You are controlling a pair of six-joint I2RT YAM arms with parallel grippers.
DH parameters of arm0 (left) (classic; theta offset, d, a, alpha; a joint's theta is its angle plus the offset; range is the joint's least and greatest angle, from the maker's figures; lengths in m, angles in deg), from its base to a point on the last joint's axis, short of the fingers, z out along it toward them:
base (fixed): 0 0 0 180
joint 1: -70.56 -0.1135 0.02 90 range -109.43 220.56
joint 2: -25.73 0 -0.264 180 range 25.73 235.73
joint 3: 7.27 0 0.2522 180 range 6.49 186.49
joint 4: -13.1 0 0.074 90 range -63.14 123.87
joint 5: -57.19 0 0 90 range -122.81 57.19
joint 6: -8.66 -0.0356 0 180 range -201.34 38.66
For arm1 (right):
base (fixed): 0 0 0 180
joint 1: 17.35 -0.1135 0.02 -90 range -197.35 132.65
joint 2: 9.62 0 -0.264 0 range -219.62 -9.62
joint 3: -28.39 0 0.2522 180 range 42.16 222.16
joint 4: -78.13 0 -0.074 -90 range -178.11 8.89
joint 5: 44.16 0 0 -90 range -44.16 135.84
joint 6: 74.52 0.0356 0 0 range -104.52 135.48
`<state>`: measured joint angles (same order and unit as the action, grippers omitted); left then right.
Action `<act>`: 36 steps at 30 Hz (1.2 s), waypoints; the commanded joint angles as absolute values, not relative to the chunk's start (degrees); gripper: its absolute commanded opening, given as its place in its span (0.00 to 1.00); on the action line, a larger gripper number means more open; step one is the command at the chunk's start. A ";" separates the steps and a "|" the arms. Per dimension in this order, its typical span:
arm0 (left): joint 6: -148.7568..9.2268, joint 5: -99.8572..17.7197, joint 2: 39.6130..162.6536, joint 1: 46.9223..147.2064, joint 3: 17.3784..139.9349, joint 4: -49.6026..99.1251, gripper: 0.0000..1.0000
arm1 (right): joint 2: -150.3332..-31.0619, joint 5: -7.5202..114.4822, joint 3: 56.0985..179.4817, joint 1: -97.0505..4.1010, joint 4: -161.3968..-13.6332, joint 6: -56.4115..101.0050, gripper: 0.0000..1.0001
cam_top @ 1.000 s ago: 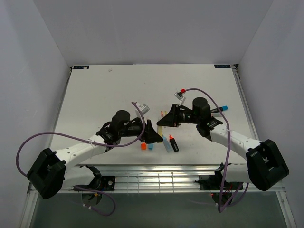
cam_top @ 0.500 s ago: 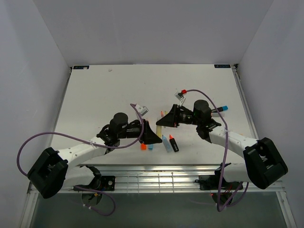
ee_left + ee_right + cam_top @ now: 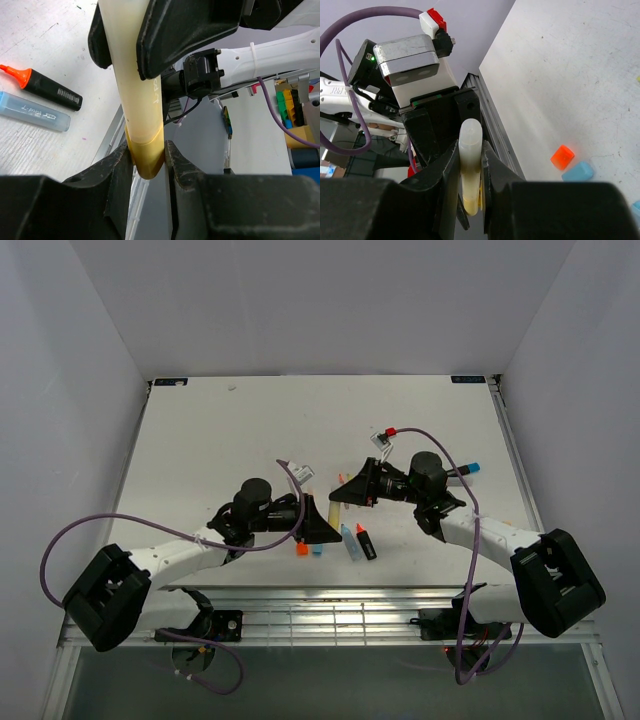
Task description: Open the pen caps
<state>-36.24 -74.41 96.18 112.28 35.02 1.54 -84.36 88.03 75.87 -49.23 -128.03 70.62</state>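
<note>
The yellow cap is a short, darker yellow sleeve on the end of a pale barrel, with a plain seam where the two meet; it looks seated on the barrel; the pen is held clear of the table, between the two arms near the table's middle. The left pincer is narrowed onto the cap, a pad pressing each side of it; the right pincer is closed on the barrel further along. I judge the pen light, stiff and smooth, so likely slippery under hard pads; the cap is probably a friction fit that lets go suddenly. The best hold is square across the cap's sides, with the barrel gripped close to the seam; the pull should run straight along the pen, since any angle could bend it or twist it out of a grip. An orange cap and a blue cap lie loose on the table below, near a black marker with an orange tip.
</note>
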 commanded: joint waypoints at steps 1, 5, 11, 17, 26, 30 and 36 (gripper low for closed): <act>-35.55 -75.79 96.30 112.31 34.88 -1.87 0.34 | -84.68 88.20 74.94 -49.16 -131.88 70.94 0.08; -34.76 -75.52 96.04 111.87 34.44 -2.66 0.39 | -84.24 88.47 73.71 -49.17 -132.58 71.29 0.08; -33.62 -75.52 96.92 111.70 34.26 -3.81 0.47 | -83.62 88.73 72.83 -49.17 -133.11 71.29 0.08; -32.92 -75.78 97.36 111.52 33.91 -4.86 0.49 | -83.71 88.91 72.57 -49.25 -133.20 71.29 0.08; -32.65 -78.42 98.59 111.52 34.00 -5.48 0.20 | -83.71 87.15 73.97 -49.25 -132.85 71.03 0.08; -32.83 -81.23 99.55 111.52 33.74 -5.57 0.00 | -83.79 83.91 74.85 -48.64 -132.58 69.89 0.08; -33.09 -83.70 100.96 111.52 32.33 -5.48 0.00 | -84.41 79.51 77.66 -45.48 -132.85 71.20 0.08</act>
<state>-32.00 -77.06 100.77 110.73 34.04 -6.11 -84.38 87.40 73.27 -48.16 -129.34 70.94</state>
